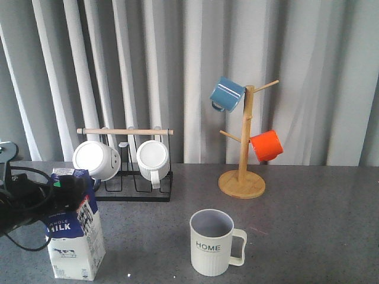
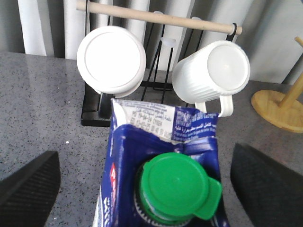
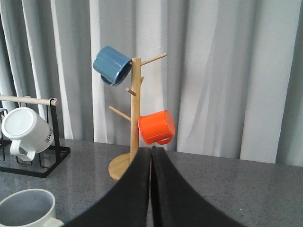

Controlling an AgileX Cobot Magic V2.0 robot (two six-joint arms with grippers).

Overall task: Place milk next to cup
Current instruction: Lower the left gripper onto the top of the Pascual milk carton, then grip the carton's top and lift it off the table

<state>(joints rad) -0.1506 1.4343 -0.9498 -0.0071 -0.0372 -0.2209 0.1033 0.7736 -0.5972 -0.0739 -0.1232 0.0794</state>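
The milk (image 1: 74, 236) stands upright at the front left of the grey table, blue gabled top, white lower half. In the left wrist view its blue top (image 2: 125, 156) and green cap (image 2: 175, 184) fill the middle. My left gripper (image 1: 64, 181) sits at the carton's top, open; its black fingers (image 2: 28, 189) stand on either side of the carton with a gap on each side. The cup (image 1: 211, 242), ribbed cream-white with "HOME", stands to the right of the milk, well apart; its rim shows in the right wrist view (image 3: 26, 208). My right gripper (image 3: 151, 151) is shut and empty.
A black rack (image 1: 136, 188) with two white mugs (image 1: 96, 160) stands behind the milk. A wooden mug tree (image 1: 244, 136) with a blue mug (image 1: 227, 93) and an orange mug (image 1: 266, 145) stands at the back, right of centre. A curtain hangs behind the table.
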